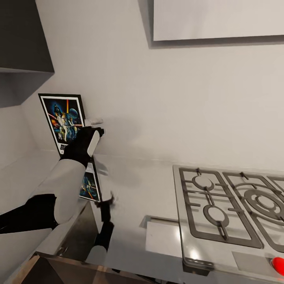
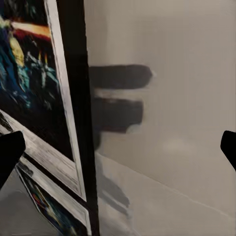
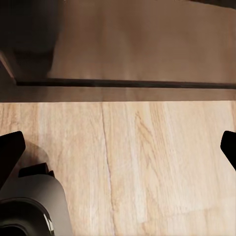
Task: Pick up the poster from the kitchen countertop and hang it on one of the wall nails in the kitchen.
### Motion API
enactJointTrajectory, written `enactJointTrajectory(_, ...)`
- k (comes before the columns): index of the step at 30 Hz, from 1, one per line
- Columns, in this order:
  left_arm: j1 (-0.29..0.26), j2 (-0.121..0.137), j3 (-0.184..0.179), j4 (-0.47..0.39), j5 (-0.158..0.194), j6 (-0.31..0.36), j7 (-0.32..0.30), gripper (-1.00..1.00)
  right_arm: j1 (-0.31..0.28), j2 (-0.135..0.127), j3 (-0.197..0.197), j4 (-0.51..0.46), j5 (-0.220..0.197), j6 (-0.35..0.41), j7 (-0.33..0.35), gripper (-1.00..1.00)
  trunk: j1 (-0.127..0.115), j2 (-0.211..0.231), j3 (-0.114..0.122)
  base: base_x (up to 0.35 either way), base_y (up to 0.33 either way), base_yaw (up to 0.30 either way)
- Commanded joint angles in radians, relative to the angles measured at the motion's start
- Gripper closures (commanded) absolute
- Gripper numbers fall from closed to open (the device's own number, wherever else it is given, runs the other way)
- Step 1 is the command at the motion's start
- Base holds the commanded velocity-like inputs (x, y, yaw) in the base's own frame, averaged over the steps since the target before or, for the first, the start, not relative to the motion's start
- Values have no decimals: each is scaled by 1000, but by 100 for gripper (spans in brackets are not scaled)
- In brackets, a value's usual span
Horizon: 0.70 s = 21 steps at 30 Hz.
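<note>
A plain pale kitchen wall (image 1: 177, 98) fills most of my head view, with the light-grey table (image 1: 134, 189) running under it and a steel gas hob (image 1: 232, 205) set into it on the right. The poster (image 1: 63, 120) stands upright at the back of the table, near the corner and close against the wall, its picture mirrored in the glossy surface below. My left tool (image 1: 94, 134) is up beside the poster's right edge; in the left wrist view the black frame (image 2: 78, 98) sits between the 2 dark fingertips (image 2: 10, 152), which stand wide apart, so I judge nothing is gripped yet. That puts me at the approach: the pick-up is not done, and the carry and hanging are all left. I cannot make out any wall nail. A small pale thing beside the tool on the wall is too blurred to name. My arm covers the poster's lower right part, so I cannot tell whether it leans or stands straight. The right tool (image 3: 118, 147) hangs low over wooden floor (image 3: 147, 162), fingertips wide, empty.
</note>
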Motion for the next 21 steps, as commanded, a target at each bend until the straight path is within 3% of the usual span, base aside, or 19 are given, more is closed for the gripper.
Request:
enactJointTrajectory(1,-1,0,2,-2,2,4,70,-100,0,0,-2,-2,1,-2,-1,-100,0,0,-1,0,0,0)
enactJointTrajectory(3,-1,1,-5,-2,3,4,161,-100,0,0,-3,-2,0,-3,-3,-100,0,0,-1,0,0,0)
enactJointTrajectory(6,-1,1,-8,-2,4,4,193,-100,0,0,-4,-2,-1,-4,-4,-100,0,0,-1,0,0,0)
enactJointTrajectory(21,-1,-5,-19,10,0,5,231,-100,1,-1,-5,-2,0,-5,-6,-100,0,0,-1,0,0,0)
